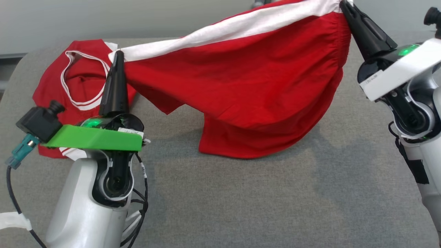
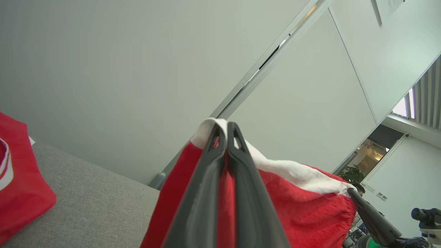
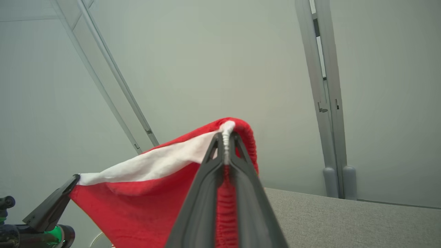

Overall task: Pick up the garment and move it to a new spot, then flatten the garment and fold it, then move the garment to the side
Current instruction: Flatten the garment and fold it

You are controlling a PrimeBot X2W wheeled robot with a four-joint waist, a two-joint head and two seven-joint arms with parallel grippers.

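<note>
Two grippers, head view: red fabric shorts with a white band (image 1: pixel 241 79) are held stretched over the grey cloth surface (image 1: pixel 241 199), left gripper (image 1: pixel 118 55) and right gripper (image 1: pixel 342 5) each clamped on the band.
Left wrist view: white corner is pinched between closed fingers (image 2: pixel 203 193).
Right wrist view: gathered waistband is pinched likewise.
</note>
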